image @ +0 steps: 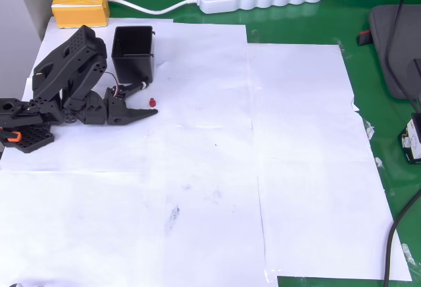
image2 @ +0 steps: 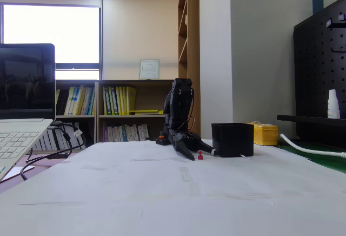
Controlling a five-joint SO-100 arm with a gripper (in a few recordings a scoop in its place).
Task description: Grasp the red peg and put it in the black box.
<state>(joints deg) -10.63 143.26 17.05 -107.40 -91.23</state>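
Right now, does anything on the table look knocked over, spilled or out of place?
Nothing stands out. The black box stands upright, the red peg sits on the paper between the gripper's fingers, and the yellow block lies behind the box.

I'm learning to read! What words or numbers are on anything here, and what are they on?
No words or numbers can be read here.
Yellow block: pale label on top, blurred.
Framed paper on the wall: print too small.
Books on the shelves: spines too small.
White bottle: label too small.
Red peg, black box, gripper: no writing seen.
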